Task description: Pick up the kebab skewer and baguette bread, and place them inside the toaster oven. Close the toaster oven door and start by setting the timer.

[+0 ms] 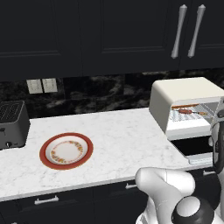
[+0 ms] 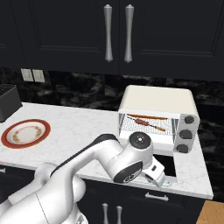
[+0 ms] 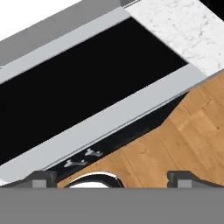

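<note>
The cream-white toaster oven stands at the counter's right end. On its wire rack lie the orange-brown baguette bread and, just in front of it, the kebab skewer. The toaster oven door is folded down flat, dark glass up. My gripper hovers over the door's front edge, open, with nothing between its fingertips.
Three dark knobs run down the oven's right side. A red-rimmed plate lies bare on the marble counter, with a dark slot toaster at the far left. Wood floor shows below the counter edge.
</note>
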